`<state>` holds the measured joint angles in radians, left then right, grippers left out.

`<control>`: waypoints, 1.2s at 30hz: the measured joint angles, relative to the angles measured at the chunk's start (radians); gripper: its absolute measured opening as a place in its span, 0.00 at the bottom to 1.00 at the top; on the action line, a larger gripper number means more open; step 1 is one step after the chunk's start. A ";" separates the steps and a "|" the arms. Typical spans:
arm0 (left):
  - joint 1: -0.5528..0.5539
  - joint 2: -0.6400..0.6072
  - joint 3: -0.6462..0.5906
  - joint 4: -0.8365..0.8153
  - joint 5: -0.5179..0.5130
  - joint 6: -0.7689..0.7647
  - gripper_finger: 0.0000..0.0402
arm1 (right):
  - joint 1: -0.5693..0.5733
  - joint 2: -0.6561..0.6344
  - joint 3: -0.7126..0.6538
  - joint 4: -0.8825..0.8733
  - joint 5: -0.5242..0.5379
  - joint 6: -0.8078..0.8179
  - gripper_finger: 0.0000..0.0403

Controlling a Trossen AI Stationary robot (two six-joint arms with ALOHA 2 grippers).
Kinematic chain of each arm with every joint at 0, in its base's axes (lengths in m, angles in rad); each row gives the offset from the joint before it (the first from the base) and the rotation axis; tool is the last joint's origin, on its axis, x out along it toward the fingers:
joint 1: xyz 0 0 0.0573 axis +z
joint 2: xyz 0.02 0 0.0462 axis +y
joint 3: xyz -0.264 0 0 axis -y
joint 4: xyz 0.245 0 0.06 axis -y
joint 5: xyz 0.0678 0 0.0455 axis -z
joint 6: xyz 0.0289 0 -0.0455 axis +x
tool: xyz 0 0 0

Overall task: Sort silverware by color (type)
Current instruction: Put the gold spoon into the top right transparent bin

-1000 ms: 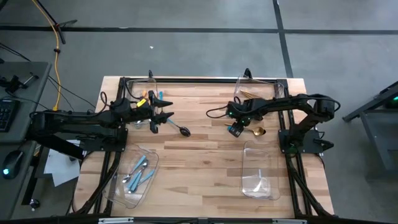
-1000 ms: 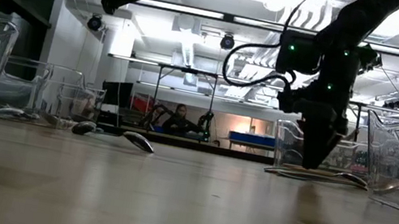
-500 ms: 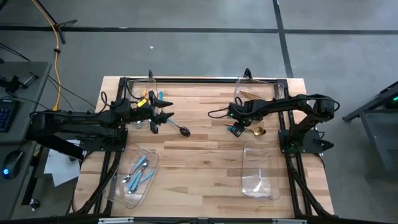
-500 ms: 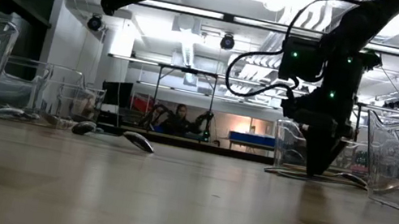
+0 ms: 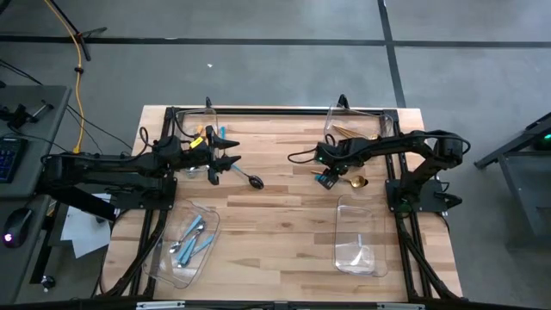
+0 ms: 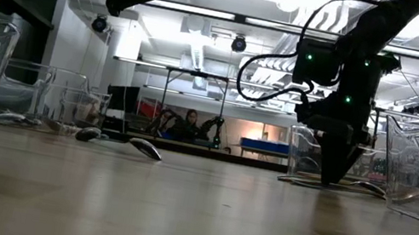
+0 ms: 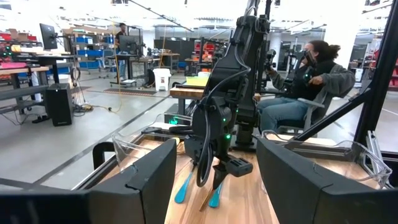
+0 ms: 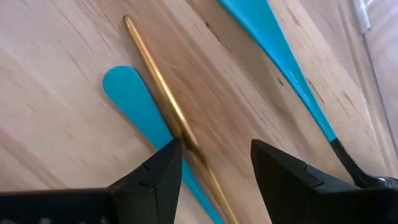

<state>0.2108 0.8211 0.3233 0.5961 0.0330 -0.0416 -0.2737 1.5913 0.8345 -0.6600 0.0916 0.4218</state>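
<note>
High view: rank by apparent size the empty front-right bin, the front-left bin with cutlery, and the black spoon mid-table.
1. Front-right bin and front-left bin: they look about alike, so I won't rank one over the other.
2. Black spoon: clearly the smallest.

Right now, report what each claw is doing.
Left claw: open, holding nothing, raised above the table.
Right claw: open, down at the table, fingers astride the gold utensil beside a teal handle, not yet gripping.
</note>
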 joint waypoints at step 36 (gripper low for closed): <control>0.000 0.000 0.000 -0.001 0.000 0.000 0.53 | 0.002 0.064 0.004 0.020 0.002 -0.011 0.34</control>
<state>0.2108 0.8209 0.3233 0.5953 0.0330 -0.0418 -0.2718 1.6552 0.8387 -0.6400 0.0933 0.4107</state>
